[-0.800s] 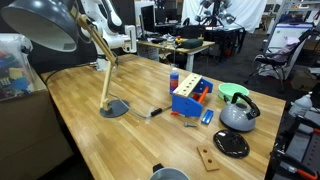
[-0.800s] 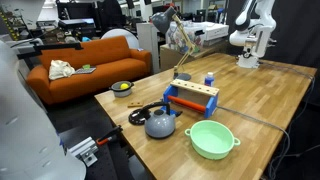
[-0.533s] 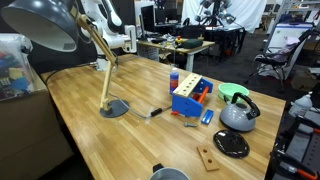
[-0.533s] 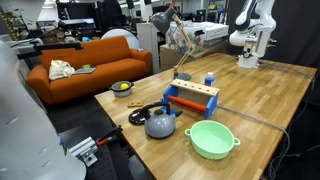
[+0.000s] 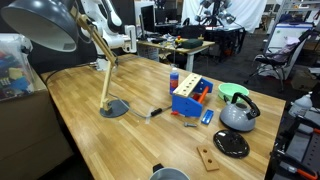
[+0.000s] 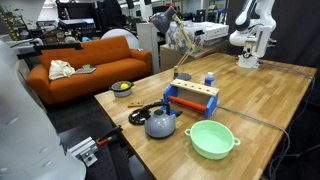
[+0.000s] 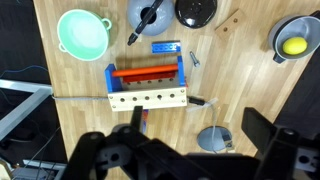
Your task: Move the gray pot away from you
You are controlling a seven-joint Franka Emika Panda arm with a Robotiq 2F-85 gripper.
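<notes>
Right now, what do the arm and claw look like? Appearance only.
The arm has glossy white rounded shells with dark bands at the joints. The claw is darker. In the wrist view it shows as bulky black parts, blurred. No markings or cables are legible.

On the light wooden plank table (image 7: pixel 250 80), the round gray lamp base (image 7: pixel 213 138) sits nearest the gripper (image 7: pixel 180 140), just ahead of it in the wrist view. Beyond stands the blue, red and wood toolbox (image 7: pixel 148 85), with a flat blue piece (image 7: pixel 166 46) past it. Farthest from the gripper, along the table edge, lie the mint-green plastic bowl (image 7: pixel 83 33), the gray kettle with black handle (image 7: pixel 148 15), the flat black round disc (image 7: pixel 195 10), the small wooden block (image 7: pixel 231 22) and the small round gray metal pot (image 7: pixel 293 40).
</notes>
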